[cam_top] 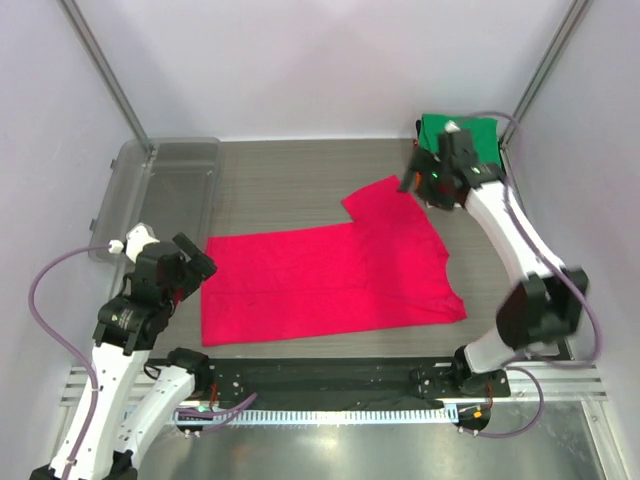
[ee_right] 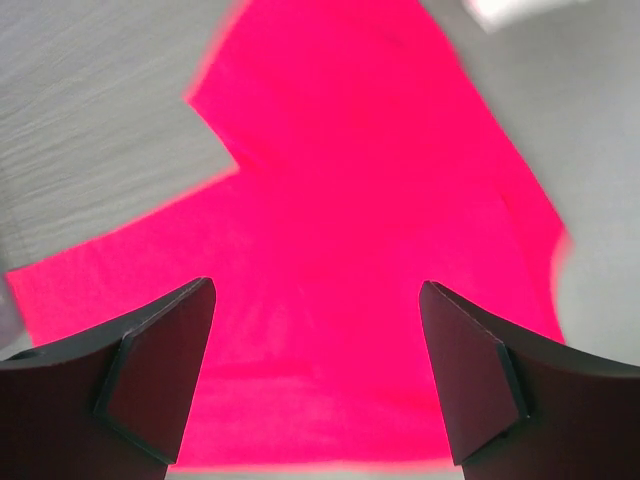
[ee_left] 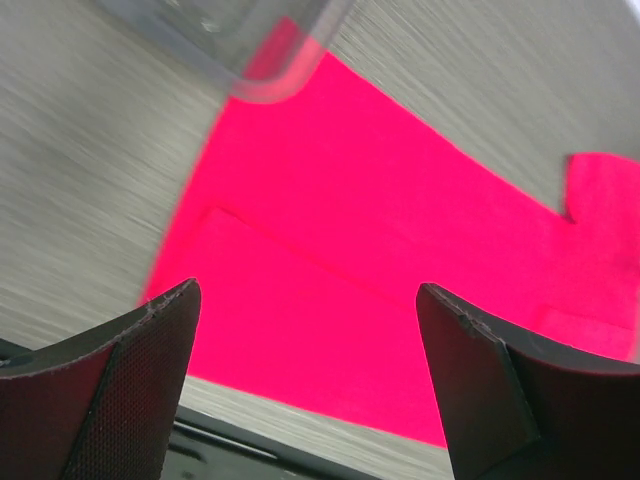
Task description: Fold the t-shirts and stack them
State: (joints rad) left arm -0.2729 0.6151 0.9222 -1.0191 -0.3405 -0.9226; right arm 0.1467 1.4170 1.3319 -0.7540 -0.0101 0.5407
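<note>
left pincer [ee_left: 308,300]: wide, empty; pink tee [cam_top: 320,285] hem just ahead, so I can grab it.
right pincer [ee_right: 315,292]: wide, empty, above sleeve [cam_top: 375,200] for next fold.

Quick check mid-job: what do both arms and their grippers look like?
Both the left arm and right arm have white shells, black joints and a looped mauve cable. The left gripper and right gripper have dark, wedge-shaped fingers.

Grey wood-grain table [cam_top: 290,180] with crimson-pink t-shirt [cam_top: 330,285], green t-shirt [cam_top: 484,135], clear tub [cam_top: 180,190].
</note>
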